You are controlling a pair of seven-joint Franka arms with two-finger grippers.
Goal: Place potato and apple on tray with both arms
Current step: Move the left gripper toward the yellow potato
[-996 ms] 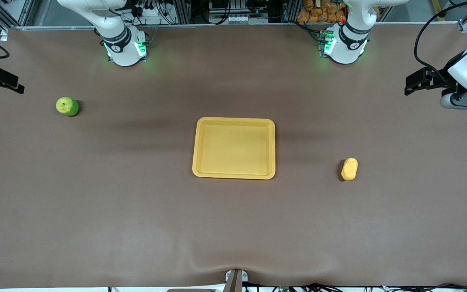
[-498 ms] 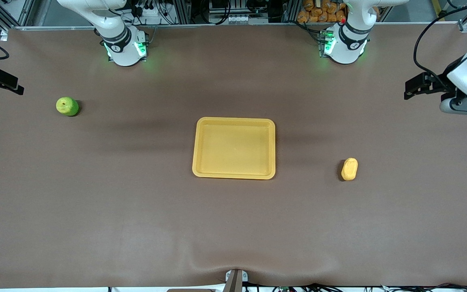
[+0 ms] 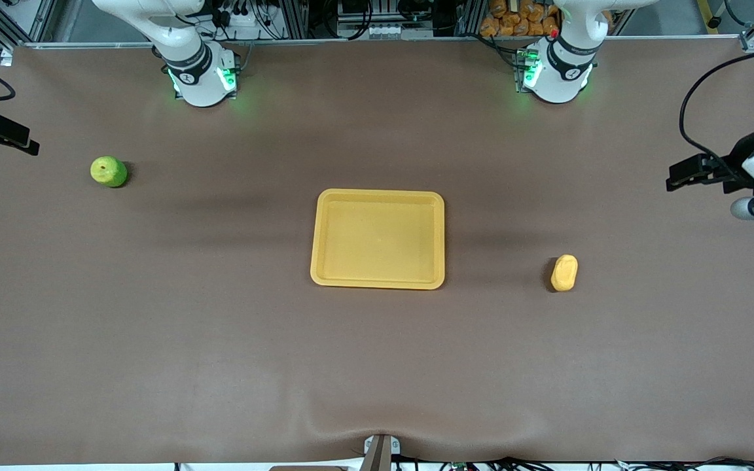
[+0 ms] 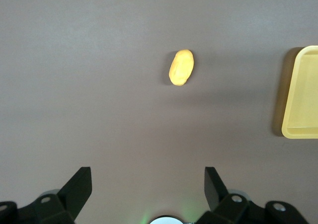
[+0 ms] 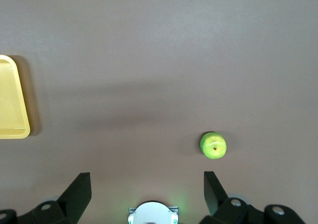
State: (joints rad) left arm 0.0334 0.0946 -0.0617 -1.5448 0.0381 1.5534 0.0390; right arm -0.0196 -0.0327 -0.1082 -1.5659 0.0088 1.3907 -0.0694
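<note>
black, both of them: the left gripper (image 3: 673,180) hangs in the air over the tabletop (image 3: 220,340) at the left arm's end, fingers (image 4: 79,186) spread wide with nothing between them. the right gripper (image 3: 31,145) hangs over the right arm's end, its fingers (image 5: 79,186) likewise wide apart and empty. the potato (image 3: 564,273) lies on the tabletop toward the left arm's end, well apart from its gripper. the apple (image 3: 108,171) sits near the right gripper, toward the right arm's end and farther from the front camera than the potato. between them the yellow-orange tray (image 3: 317,261) lies flat at mid-table with nothing on it.
</note>
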